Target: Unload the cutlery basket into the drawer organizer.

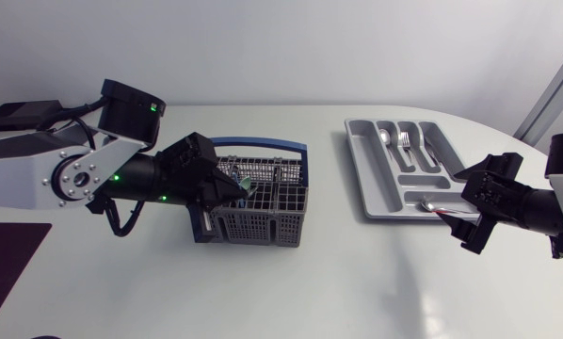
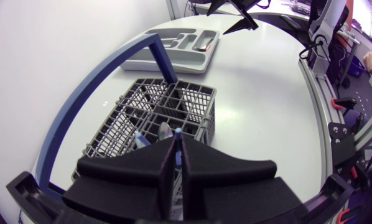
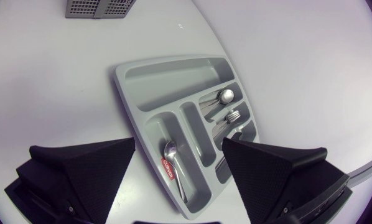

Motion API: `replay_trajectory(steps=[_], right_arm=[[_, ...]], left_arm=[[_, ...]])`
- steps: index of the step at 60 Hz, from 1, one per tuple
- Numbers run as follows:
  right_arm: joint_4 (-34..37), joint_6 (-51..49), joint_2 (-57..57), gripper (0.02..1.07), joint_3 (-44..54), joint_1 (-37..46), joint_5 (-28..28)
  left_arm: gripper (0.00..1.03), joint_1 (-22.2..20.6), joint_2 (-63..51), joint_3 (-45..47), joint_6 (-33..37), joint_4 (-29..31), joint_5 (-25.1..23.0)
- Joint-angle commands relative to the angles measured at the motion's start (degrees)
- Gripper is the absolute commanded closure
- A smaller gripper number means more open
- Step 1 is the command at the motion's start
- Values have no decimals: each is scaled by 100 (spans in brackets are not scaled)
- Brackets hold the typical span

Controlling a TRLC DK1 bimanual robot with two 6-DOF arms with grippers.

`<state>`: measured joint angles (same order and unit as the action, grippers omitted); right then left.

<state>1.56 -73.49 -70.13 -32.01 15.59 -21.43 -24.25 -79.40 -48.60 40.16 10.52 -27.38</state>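
Observation:
The grey mesh cutlery basket with its blue handle stands at the table's middle. My left gripper is just above its near compartment. In the left wrist view the gripper is shut on a thin cutlery handle that stands in the basket; other handles stand beside it. The grey drawer organizer lies to the right and holds a spoon, a fork and another spoon. My right gripper hovers open and holds nothing at the organizer's near end.
A dark mat lies at the table's front left corner. The table's rounded edge runs close behind the organizer. Bare white tabletop lies between the basket and the organizer and along the front.

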Motion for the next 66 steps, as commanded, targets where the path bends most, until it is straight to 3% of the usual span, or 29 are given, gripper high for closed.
replay_trajectory(steps=[1,41,52,66], right_arm=[[116,81,25,6,116,-57,-28],[1769,854,1906,6,-139,-988,16],[2665,1821,2776,6,-614,-1929,16],[2946,3333,2987,7,-1202,-3185,78]], left_arm=[[100,8,91,-185,44,152,-136],[100,228,987,-1723,-26,2200,-567],[100,298,935,-2365,-685,2481,-778],[100,175,733,-2743,-1951,2393,-998]])
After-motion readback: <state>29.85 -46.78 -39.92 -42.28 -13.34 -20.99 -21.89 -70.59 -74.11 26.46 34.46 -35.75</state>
